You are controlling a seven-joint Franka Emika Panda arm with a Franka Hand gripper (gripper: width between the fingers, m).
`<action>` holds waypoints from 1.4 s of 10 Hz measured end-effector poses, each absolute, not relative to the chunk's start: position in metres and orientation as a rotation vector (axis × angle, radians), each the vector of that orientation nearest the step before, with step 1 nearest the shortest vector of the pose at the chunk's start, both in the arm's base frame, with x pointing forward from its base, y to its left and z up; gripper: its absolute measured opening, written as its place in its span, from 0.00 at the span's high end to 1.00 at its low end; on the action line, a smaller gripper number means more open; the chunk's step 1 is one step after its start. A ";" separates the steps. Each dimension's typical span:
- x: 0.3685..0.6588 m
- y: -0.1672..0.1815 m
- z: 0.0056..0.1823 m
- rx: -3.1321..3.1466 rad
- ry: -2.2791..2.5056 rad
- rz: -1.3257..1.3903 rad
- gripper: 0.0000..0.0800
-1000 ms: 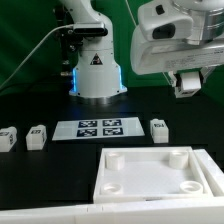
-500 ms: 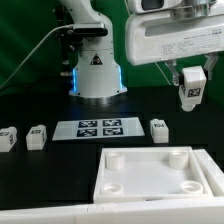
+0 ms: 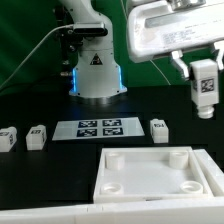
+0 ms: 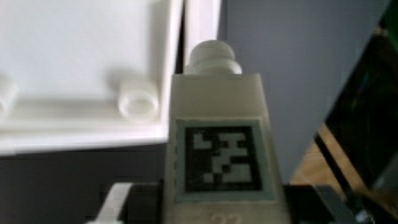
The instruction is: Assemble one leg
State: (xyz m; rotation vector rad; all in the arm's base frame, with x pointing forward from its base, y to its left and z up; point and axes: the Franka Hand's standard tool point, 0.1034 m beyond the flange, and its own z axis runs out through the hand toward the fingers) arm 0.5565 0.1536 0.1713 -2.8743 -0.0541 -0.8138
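Note:
My gripper point(image 3: 204, 72) is shut on a white leg point(image 3: 205, 90) with a square marker tag and holds it high above the table at the exterior view's right. In the wrist view the leg point(image 4: 219, 140) fills the middle, its round peg end pointing away from the camera. The white square top point(image 3: 155, 172) with round corner sockets lies on the table below. Three more legs stand on the table: two at the exterior view's left point(image 3: 9, 139) point(image 3: 37, 137) and one point(image 3: 159, 130) right of the marker board.
The marker board point(image 3: 99, 128) lies flat in front of the robot base point(image 3: 97, 70). A white strip runs along the front edge point(image 3: 50, 215). The top's edge also shows in the wrist view point(image 4: 89, 70).
My gripper has moved toward the exterior view's right and slightly up with the leg in it, and the leg now hangs upright. The other parts have not moved.

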 end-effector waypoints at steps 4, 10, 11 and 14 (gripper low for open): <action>0.560 0.172 0.168 -2.876 -0.118 -0.831 0.63; 0.611 0.151 0.154 -2.920 -0.305 -0.885 0.63; 0.617 0.147 0.150 -2.941 -0.292 -0.820 0.63; 0.621 0.127 0.130 -2.968 -0.278 -0.789 0.63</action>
